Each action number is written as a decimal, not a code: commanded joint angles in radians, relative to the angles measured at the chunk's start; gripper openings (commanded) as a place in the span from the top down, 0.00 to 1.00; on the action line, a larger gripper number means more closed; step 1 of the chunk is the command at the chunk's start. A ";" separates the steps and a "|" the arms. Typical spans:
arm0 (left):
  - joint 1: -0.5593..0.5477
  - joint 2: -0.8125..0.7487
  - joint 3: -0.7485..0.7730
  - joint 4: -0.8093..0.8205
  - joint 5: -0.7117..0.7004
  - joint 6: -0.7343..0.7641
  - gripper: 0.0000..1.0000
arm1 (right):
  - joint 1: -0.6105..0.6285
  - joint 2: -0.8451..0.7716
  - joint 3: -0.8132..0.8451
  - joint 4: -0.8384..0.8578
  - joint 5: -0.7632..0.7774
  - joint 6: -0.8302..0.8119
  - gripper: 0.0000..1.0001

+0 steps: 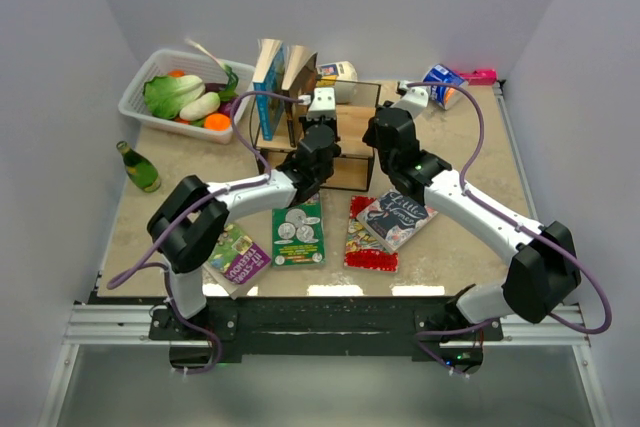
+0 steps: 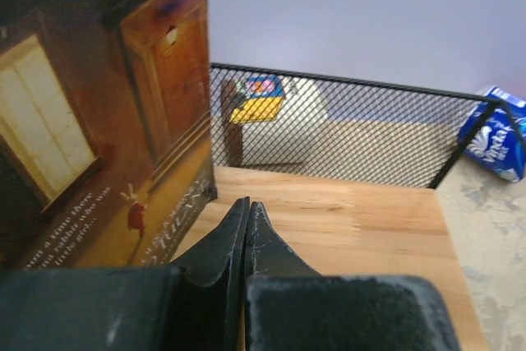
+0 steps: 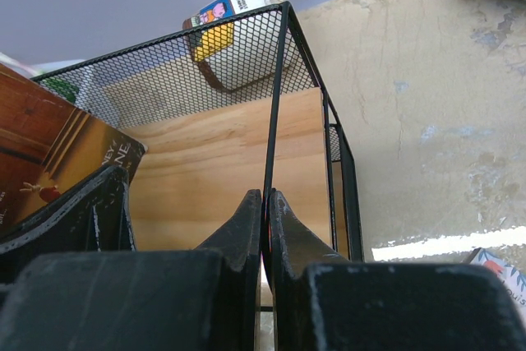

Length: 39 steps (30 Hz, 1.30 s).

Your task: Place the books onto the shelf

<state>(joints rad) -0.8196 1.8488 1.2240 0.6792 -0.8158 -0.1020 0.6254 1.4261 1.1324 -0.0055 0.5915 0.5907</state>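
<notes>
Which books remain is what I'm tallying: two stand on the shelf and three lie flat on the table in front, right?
Four, not three, lie flat on the table in front: the purple-and-green book, green book, red book and dark grey book, per the top external view. The blue book and brown book do stand on the shelf.

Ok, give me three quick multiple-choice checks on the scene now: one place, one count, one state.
1. Where does the dark grey book lie? A in the basket; B on the red book; C against the bottle.
2. How many books lie flat on the table? A two; B four; C six.
3. The left fingers are: A wide open; B shut on a book; C shut, empty.
1 B: it overlaps the red cover. 2 B: the dark grey book, the red book, the green book and the purple-and-green book. 3 C: they meet above the shelf board.
</notes>
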 commanded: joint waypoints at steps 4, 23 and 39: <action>0.043 -0.003 0.014 -0.066 -0.052 -0.056 1.00 | 0.008 0.027 -0.031 -0.030 -0.048 0.040 1.00; 0.152 -0.052 -0.027 -0.145 -0.095 -0.090 1.00 | 0.008 0.025 -0.040 -0.027 -0.052 0.047 1.00; 0.181 -0.082 -0.046 -0.178 -0.131 -0.090 1.00 | 0.007 0.025 -0.042 -0.027 -0.053 0.049 1.00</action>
<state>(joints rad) -0.6582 1.8282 1.1954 0.4843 -0.8974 -0.1726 0.6254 1.4258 1.1210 0.0189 0.5835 0.6044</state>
